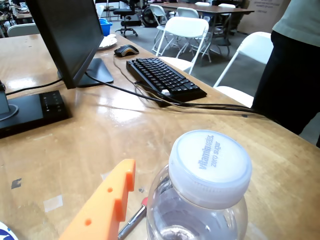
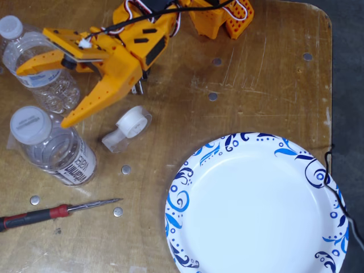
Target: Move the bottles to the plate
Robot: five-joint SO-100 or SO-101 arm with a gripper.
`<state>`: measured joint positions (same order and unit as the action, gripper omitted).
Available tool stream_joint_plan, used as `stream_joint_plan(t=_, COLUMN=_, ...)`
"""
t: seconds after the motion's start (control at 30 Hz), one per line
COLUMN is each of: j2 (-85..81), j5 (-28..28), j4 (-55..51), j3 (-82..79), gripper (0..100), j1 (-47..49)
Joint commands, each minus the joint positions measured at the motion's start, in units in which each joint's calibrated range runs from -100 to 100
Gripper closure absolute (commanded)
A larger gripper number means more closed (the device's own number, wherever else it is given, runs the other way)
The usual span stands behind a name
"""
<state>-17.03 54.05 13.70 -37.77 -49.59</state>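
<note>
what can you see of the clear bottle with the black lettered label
The clear plastic bottle with the black-lettered white label stands upright near the left edge of the wooden table in the fixed view. Its wide white screw cap reads "vitaminwater zero sugar". It looks empty. The open orange gripper sits just above it without touching. A red-handled screwdriver lies below it.

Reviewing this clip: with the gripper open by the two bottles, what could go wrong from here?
1. The open gripper reaches between two close-standing bottles: one finger overlaps the blue-labelled bottle, the other ends near the black-lettered bottle. Closing could knock one over.
2. The tape dispenser lies between the bottles and the plate; a low carry might clip it.
3. The screwdriver and scattered small metal discs could tip a dragged bottle.
</note>
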Motion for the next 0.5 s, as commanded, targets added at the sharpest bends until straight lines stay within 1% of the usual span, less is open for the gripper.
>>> stream_joint_plan(t=0.0, j2=1.3, j5=0.2, j4=3.8, j3=3.2, gripper=54, j1=-0.1)
stream_joint_plan(t=0.13, j2=2.9, j5=0.3, j4=5.5, j3=3.9, gripper=54, j1=-0.4)
stream_joint_plan(t=0.2, j2=4.5, j5=0.3, j4=4.7, j3=6.1, gripper=54, j1=-0.3)
stream_joint_plan(t=0.33, j2=9.4, j5=2.1, j4=5.4, j3=10.2, gripper=54, j1=-0.3)
stream_joint_plan(t=0.47, j2=12.2, j5=2.0, j4=5.4, j3=12.4, gripper=54, j1=-0.3)
